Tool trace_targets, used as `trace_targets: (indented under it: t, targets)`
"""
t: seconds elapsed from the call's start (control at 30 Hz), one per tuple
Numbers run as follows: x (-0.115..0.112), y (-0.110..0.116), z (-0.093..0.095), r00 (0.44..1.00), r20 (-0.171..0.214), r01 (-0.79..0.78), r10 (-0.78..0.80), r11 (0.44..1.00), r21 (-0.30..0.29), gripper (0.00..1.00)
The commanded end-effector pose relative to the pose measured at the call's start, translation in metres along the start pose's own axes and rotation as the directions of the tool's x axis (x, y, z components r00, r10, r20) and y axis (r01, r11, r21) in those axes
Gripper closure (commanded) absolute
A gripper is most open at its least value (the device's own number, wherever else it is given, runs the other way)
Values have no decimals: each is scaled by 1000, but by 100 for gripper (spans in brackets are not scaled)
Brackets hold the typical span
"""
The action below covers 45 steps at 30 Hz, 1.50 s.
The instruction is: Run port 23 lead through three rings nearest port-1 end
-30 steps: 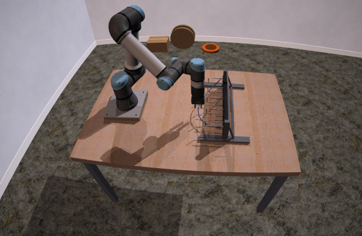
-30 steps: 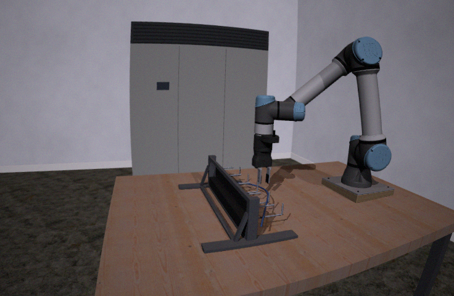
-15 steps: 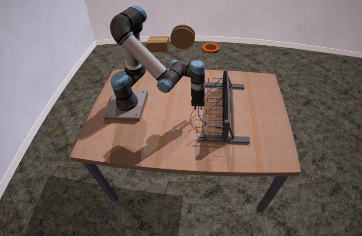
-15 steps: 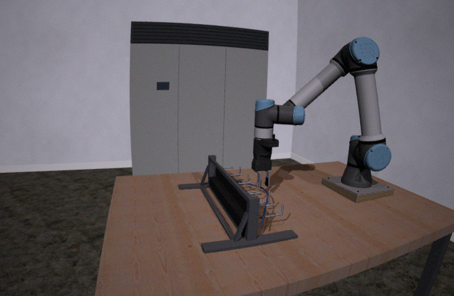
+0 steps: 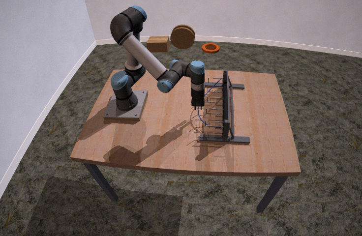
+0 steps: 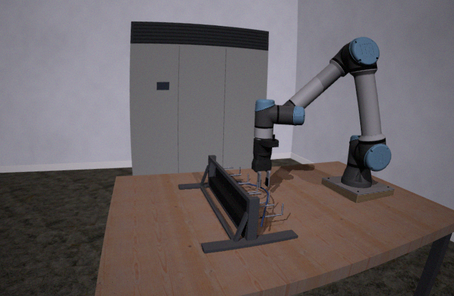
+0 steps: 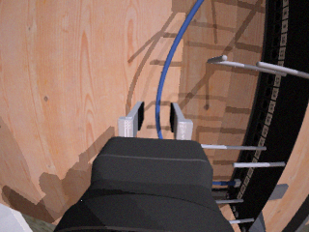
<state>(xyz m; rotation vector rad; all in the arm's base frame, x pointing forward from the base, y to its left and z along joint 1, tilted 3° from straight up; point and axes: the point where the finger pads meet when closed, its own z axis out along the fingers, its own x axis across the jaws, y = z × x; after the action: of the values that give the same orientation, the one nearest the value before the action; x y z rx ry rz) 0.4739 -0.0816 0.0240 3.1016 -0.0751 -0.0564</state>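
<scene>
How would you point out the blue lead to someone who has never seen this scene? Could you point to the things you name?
On the wooden table [image 5: 165,155] [image 6: 157,265] stands a long dark rack [image 5: 226,103] [image 6: 252,216]. Along its front, on the robot's side, bows the lead [image 5: 198,114] [image 6: 268,197] [image 7: 166,66]: a thin, curved blue line among straight, grey metal rods.

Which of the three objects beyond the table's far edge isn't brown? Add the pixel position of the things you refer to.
The orange ring [image 5: 210,51], rightmost in the top view; the box [image 5: 157,45] and disc [image 5: 182,38] are both brown.
</scene>
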Motion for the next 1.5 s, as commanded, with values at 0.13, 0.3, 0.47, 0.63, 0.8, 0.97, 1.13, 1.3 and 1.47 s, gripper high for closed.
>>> trace_targets:
  t: [0.13, 0.3, 0.47, 0.63, 0.8, 0.97, 1.13, 1.3, 1.47]
  targets:
    - [0, 0, -1, 1000, -1, 0, 0, 1000, -1, 33]
    - [0, 0, -1, 1000, -1, 0, 0, 1000, -1, 33]
    - [0, 0, -1, 1000, -1, 0, 0, 1000, -1, 33]
    - [0, 0, -1, 1000, -1, 0, 0, 1000, -1, 33]
    - [0, 0, 0, 1000, -1, 0, 0, 1000, -1, 33]
    - [0, 0, 0, 1000, -1, 0, 0, 1000, -1, 33]
    - [0, 0, 1, 1000, -1, 0, 0, 1000, -1, 33]
    - [0, 0, 2, 1000, -1, 0, 0, 1000, -1, 33]
    - [0, 0, 5, 1000, -1, 0, 0, 1000, -1, 33]
